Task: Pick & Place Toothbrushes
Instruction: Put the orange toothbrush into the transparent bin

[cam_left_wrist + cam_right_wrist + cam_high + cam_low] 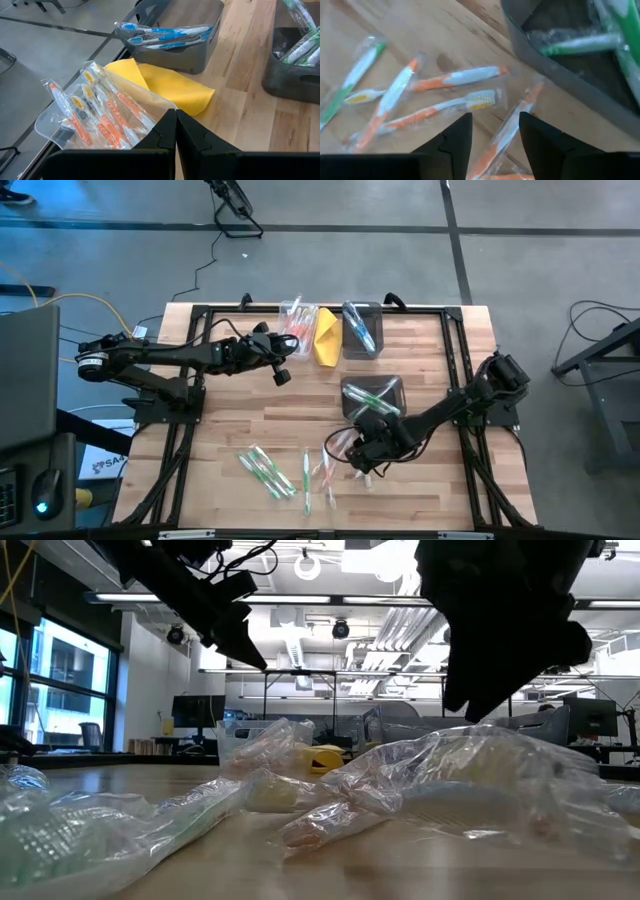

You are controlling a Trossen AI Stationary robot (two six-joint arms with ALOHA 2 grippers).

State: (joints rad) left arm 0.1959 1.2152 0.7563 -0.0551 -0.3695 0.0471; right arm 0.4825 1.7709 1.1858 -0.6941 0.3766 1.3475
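Observation:
Loose wrapped toothbrushes lie flat on the wooden table near its front edge: green ones (266,471) and orange ones (333,456). My right gripper (366,468) hangs open just over the orange ones; in the right wrist view its fingers (456,137) stand either side of one orange toothbrush (512,125). I see no touch. My left gripper (176,114) is shut and holds nothing, a little left of centre by a clear bin of orange toothbrushes (102,112).
A dark bin of green toothbrushes (373,395) sits right behind my right gripper. At the far edge stand a dark bin of blue toothbrushes (361,330) and a folded yellow cloth (328,336). Bare wood lies at the table's left and right.

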